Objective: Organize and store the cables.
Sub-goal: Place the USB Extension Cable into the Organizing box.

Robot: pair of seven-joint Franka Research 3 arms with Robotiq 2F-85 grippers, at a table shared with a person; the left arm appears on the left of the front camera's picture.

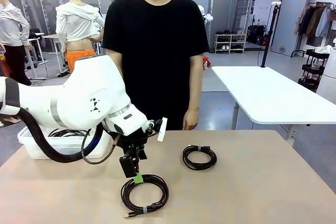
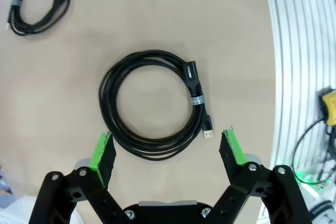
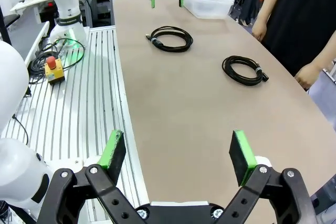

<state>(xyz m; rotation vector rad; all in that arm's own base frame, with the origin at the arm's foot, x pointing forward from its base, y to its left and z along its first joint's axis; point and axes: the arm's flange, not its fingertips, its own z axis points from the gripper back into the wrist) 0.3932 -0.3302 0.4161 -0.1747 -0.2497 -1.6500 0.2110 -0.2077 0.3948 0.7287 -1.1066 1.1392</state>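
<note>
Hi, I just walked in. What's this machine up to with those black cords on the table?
The robot is tidying coiled cables. Its left claw hangs open just above the nearer cable and is not gripping it yet. A second cable lies farther across the table, toward the person standing at the far side. A white bin at the table's far left holds some black cable. The right claw is open and empty, near the table's edge.
</note>
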